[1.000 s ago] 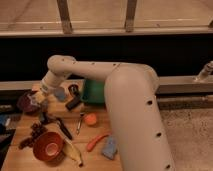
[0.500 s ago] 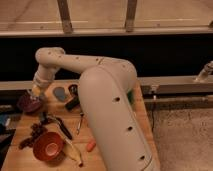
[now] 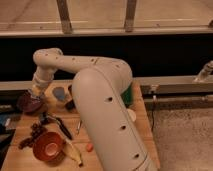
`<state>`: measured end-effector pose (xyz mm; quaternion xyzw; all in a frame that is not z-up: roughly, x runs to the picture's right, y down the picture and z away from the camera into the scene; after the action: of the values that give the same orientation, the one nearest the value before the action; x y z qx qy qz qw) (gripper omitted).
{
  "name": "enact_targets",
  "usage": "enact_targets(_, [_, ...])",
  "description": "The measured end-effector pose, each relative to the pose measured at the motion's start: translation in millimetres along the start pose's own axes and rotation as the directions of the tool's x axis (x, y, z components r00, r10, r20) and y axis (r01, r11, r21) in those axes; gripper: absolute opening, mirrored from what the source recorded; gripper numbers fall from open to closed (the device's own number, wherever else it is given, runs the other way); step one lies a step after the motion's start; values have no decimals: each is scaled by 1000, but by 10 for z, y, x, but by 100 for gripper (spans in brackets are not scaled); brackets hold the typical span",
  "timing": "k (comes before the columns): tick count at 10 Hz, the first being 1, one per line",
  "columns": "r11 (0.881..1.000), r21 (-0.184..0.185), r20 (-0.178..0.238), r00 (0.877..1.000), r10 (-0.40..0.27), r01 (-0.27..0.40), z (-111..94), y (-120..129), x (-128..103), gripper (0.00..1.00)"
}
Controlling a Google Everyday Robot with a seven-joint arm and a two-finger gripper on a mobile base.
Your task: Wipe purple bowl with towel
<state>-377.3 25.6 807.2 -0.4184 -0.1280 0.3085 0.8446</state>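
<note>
**Gripper settles over the purple bowl**

The gripper (image 3: pixel 35 94) has its fingers together, and a pale scrap showing at the tip looks like the towel (image 3: pixel 33 93), though it is too small to be sure. It sits right at the purple bowl (image 3: pixel 30 102), which rests at the far left end of the wooden table (image 3: pixel 141 131), partly hidden under the wrist. A second ago the gripper was already over the bowl; since then it has shifted a little sideways and come down slightly, still well above the table. That puts the cloth above the dish, so the wiping itself may be about to start. Further out lie a grey-blue disc (image 3: pixel 59 93), dark utensils (image 3: pixel 62 127), a banana (image 3: pixel 73 151) and the orange-red bowl (image 3: pixel 48 146), all untouched
</note>
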Motion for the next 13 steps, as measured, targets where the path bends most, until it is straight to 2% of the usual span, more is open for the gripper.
enact_targets(2, [999,3,-25,999,-37,37,223,55,-160,0])
enact_targets(3, [999,12,-28,999,-46,46,301,0,-209,0])
enact_targets(5, [998,26,-13,998,-60,60,356,-76,-299,0])
enact_targets(6, [996,39,8,997,-82,82,380,-90,-360,0])
enact_targets(7, [995,44,18,996,-91,90,378,-94,-379,0])
enact_targets(11, [995,43,16,996,-89,89,382,-96,-364,0])
enact_targets(13, [997,29,8,997,-73,72,492,-131,-284,0])
